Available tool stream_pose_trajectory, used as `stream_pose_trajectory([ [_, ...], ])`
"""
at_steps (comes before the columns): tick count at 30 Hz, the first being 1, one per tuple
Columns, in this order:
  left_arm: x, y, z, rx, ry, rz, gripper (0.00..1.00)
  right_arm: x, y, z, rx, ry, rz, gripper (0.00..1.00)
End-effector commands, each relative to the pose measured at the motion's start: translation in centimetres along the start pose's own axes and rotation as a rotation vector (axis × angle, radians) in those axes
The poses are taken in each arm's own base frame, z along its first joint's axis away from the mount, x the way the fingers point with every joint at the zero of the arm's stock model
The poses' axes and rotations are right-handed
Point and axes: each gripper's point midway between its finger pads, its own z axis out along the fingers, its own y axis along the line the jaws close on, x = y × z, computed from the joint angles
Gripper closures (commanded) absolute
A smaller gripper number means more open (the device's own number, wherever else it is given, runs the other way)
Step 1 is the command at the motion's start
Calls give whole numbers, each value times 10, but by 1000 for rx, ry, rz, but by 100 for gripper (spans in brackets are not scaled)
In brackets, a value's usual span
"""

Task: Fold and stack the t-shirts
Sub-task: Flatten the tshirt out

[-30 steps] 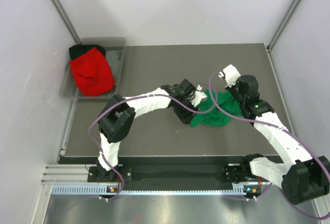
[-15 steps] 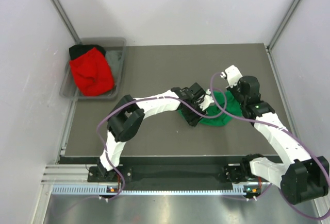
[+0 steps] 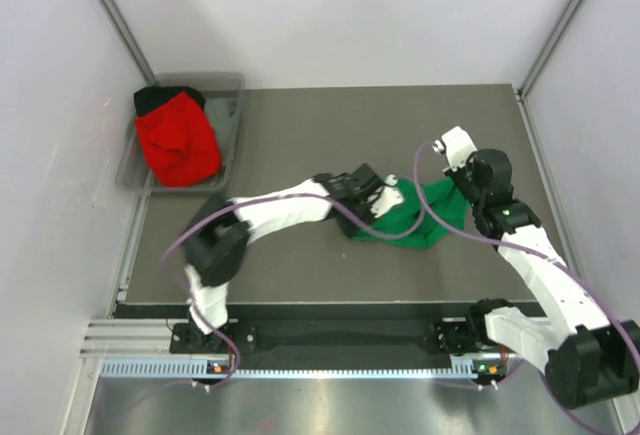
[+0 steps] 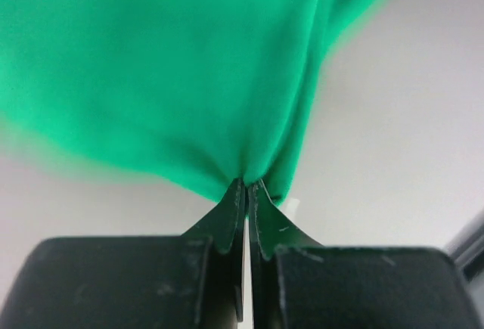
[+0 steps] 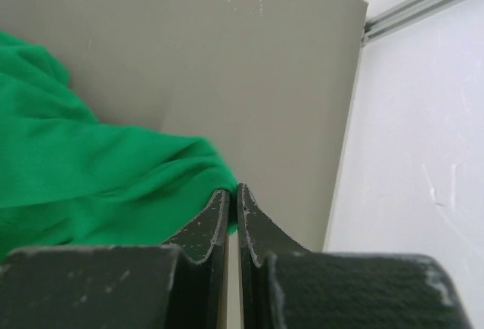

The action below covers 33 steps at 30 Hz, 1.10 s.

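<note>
A bright green t-shirt (image 3: 420,217) lies bunched on the dark table mat, right of centre. My left gripper (image 3: 385,195) is shut on its left edge; in the left wrist view the green cloth (image 4: 181,72) fans out from the pinched jaw tips (image 4: 247,185). My right gripper (image 3: 452,187) is shut on the shirt's right edge, and the right wrist view shows the green cloth (image 5: 91,185) nipped at the tips (image 5: 234,190). A red t-shirt (image 3: 178,140) fills a grey bin (image 3: 228,115) at the back left. A black t-shirt (image 3: 152,97) peeks out behind the red one.
The grey bin sits at the mat's back left corner against the left wall. White walls with aluminium posts (image 3: 115,15) close in the table on three sides. The mat's right edge (image 5: 355,87) runs close beside my right gripper.
My left gripper has closed on the green shirt's left edge and drawn back leftward. The right gripper has shifted slightly right, still gripping. The shirt is stretched a little wider between them.
</note>
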Motion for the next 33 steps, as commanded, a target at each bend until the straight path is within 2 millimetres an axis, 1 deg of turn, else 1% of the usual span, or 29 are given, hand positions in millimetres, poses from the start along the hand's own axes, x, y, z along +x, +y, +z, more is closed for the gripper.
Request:
stream_pose_trajectory([
  [1,-8,46,-128,-262,-225,124,100,-40,-32,-30,47,-129,-7,100],
  [2,-4,57,-145,-317,-256,122,100,-50,-37,-41,52,-169,-9,100],
  [3,5,68,-176,-372,-289,111,100,-64,-41,-56,35,-228,-14,100],
  [4,6,62,-187,-346,-304,119,100,-69,-38,-59,8,-240,-16,100],
  [5,6,61,-200,-314,-326,106,100,-78,-41,-72,1,-282,-7,100],
  [6,4,79,-225,-309,-378,43,100,-77,-39,-79,-29,-273,4,100],
  [7,3,81,-246,-293,-434,27,100,-98,-39,-95,-84,-347,29,100],
  [8,5,90,-259,-309,-463,9,100,-106,-40,-108,-109,-379,38,100],
  [9,3,89,-285,-341,-506,55,100,-106,-39,-116,-141,-373,54,100],
  [10,5,89,-296,-357,-519,75,100,-127,-44,-137,-174,-444,67,100],
  [11,9,87,-303,-357,-517,91,100,-134,-46,-147,-189,-467,73,100],
  [12,8,85,-321,-379,-547,124,100,-135,-49,-156,-198,-468,82,100],
  [13,10,84,-328,-388,-557,134,100,-149,-54,-174,-207,-523,76,100],
  [15,13,81,-344,-403,-583,142,100,-155,-59,-194,-198,-555,61,100],
  [17,17,80,-349,-414,-588,143,100,-153,-62,-207,-174,-572,47,100],
  [20,27,88,-341,-451,-570,113,100,-136,-59,-203,-149,-536,26,100],
  [21,38,91,-321,-447,-529,99,100,-129,-56,-196,-150,-514,28,100],
  [22,41,96,-311,-462,-515,95,100,-111,-43,-178,-178,-454,30,100],
  [23,45,99,-299,-462,-494,96,100,-101,-36,-167,-197,-423,31,100],
  [24,58,101,-270,-438,-430,86,100,-81,-20,-146,-230,-368,40,100],
  [25,57,109,-262,-467,-434,82,100,-71,-14,-133,-238,-334,43,100],
  [26,68,111,-237,-454,-388,73,100,-63,-9,-122,-243,-312,47,100],
  [27,70,115,-222,-446,-367,75,100,-61,-9,-112,-229,-316,44,100],
  [28,65,127,-218,-497,-383,72,100,-46,-2,-97,-233,-274,48,100],
  [29,66,133,-207,-504,-368,70,100,-40,1,-84,-235,-246,49,100],
  [30,70,139,-185,-489,-322,75,100,-42,-2,-74,-212,-258,49,100],
  [31,67,144,-177,-486,-317,71,100,-34,-1,-63,-199,-226,51,100],
  [32,53,157,-178,-505,-346,60,100,-28,1,-48,-204,-191,55,100],
  [33,52,166,-156,-482,-304,44,100,-33,-6,-39,-171,-206,67,100],
])
